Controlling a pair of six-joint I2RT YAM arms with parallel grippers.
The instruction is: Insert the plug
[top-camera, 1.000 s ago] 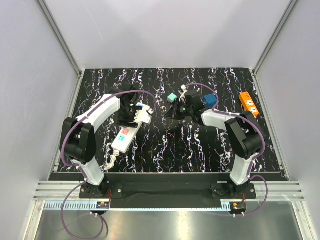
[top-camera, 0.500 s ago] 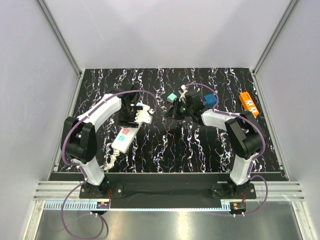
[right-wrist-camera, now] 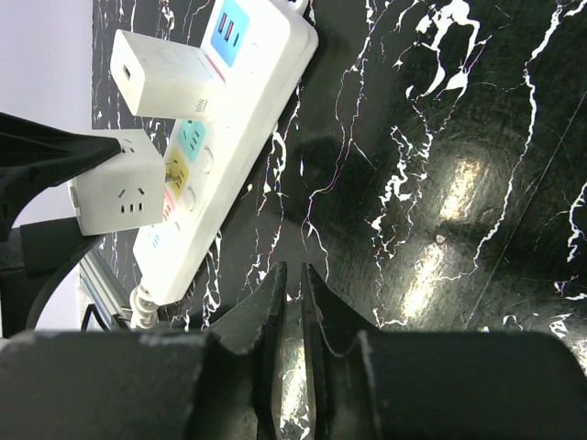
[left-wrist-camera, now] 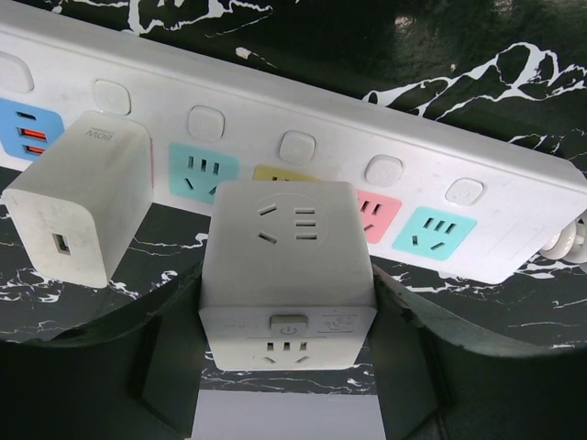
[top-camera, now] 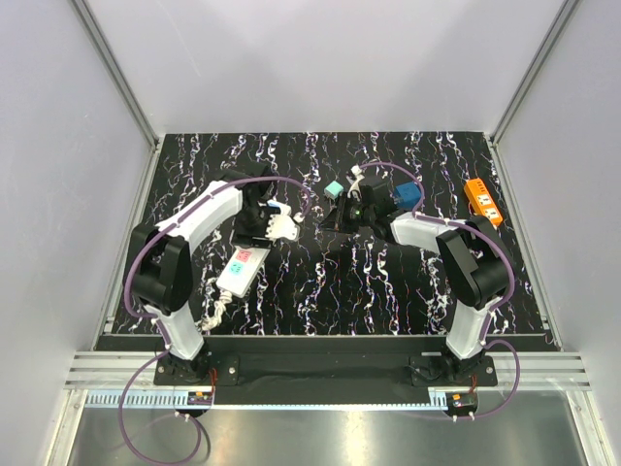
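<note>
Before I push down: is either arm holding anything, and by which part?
The left gripper holds the white cube plug, jaws pressing on its two opposite side faces. The right gripper is shut and holds nothing.

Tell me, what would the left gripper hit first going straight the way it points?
The white power strip, around its yellow socket. The left gripper carries a cube adapter in front, so that would touch first; it may already be touching.
</note>
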